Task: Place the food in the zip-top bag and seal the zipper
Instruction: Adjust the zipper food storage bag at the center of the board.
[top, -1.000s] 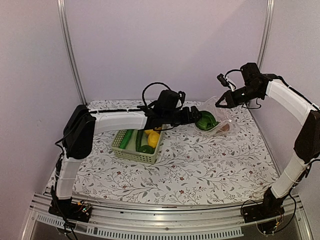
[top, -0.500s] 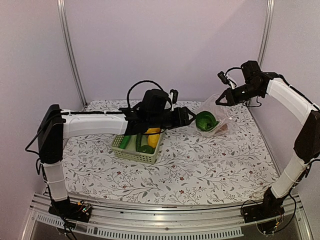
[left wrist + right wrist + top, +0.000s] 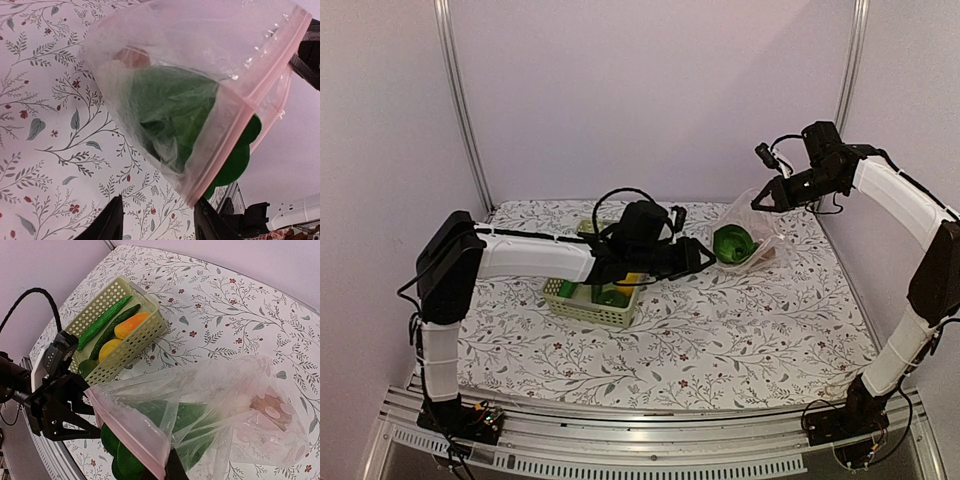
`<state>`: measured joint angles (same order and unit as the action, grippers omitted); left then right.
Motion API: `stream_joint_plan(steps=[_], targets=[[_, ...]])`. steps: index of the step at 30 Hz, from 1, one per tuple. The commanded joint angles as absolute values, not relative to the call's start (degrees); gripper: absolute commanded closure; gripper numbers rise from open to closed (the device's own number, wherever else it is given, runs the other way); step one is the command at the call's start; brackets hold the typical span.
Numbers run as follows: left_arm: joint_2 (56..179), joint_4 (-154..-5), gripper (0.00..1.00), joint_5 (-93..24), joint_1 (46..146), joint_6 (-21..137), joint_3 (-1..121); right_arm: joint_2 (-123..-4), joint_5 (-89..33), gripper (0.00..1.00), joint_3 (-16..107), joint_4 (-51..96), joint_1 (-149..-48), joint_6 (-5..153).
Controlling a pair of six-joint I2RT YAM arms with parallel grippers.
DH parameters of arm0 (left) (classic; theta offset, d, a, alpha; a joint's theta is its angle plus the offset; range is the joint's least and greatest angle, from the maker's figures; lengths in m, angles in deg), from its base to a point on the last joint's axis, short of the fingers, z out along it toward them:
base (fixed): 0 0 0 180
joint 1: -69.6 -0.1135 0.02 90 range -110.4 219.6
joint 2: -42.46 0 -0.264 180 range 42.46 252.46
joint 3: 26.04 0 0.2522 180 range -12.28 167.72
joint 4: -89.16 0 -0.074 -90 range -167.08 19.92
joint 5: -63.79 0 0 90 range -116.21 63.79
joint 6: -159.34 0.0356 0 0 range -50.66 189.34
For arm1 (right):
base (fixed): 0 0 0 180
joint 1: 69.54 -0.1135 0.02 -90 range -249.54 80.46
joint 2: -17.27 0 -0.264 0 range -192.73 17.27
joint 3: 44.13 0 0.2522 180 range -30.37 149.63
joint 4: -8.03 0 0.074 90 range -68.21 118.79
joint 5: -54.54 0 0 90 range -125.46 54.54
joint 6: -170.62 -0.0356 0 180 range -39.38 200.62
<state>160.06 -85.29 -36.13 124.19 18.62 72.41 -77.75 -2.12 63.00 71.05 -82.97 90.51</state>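
The zip-top bag (image 3: 752,235) (image 3: 165,65) (image 3: 225,400) hangs at the back right with its mouth toward the left arm. My right gripper (image 3: 757,207) (image 3: 167,467) is shut on the upper mouth edge. The pink zipper (image 3: 250,105) (image 3: 131,427) gapes apart. Leafy green food (image 3: 731,242) (image 3: 175,112) (image 3: 120,452) lies in the bag, its leaves poking out of the mouth. A brown piece (image 3: 132,56) (image 3: 272,410) sits deeper inside. My left gripper (image 3: 698,258) (image 3: 158,200) is open and holds nothing, just short of the bag's lower corner.
The pale green basket (image 3: 582,308) (image 3: 132,342) stands left of centre, partly under the left arm. It holds green cucumbers (image 3: 102,320), an orange piece (image 3: 131,325), a yellow piece (image 3: 110,347) and a round green piece (image 3: 86,367). Metal frame posts (image 3: 460,100) stand at the back corners.
My left gripper has drawn back from the bag's mouth toward the near side, and its jaws have narrowed. The leafy green stays in the bag. The right arm has held still.
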Motion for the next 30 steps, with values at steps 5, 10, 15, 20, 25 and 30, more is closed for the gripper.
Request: stream_joint_plan(steps=[5, 10, 15, 20, 25, 30], targets=[[163.39, -87.5, 0.56, -38.24, 124.02, 17.32, 75.07, -78.62, -1.93, 1.0, 63.5, 70.45, -82.94, 90.29], [164.95, -87.14, 0.63, -38.0, 123.73, 16.78, 76.5, -78.45, -1.63, 1.0, 63.26, 70.37, -82.97, 90.29], [167.01, -88.74, 0.75, -38.21, 122.68, 15.0, 78.55, -78.01, -0.57, 1.0, 62.01, 70.21, -83.04, 90.35], [168.03, -90.22, 1.0, -38.49, 121.33, 15.19, 81.48, -77.4, -2.1, 1.0, 61.0, 70.38, -83.06, 91.0], [161.08, -95.97, 1.0, -39.9, 121.1, 15.06, 80.64, -76.51, -13.94, 1.0, 63.85, 72.92, -83.04, 95.02], [155.69, -93.87, 1.0, -34.76, 122.42, 18.66, 80.83, -75.04, -20.47, 1.0, 65.49, 73.85, -83.05, 97.72]])
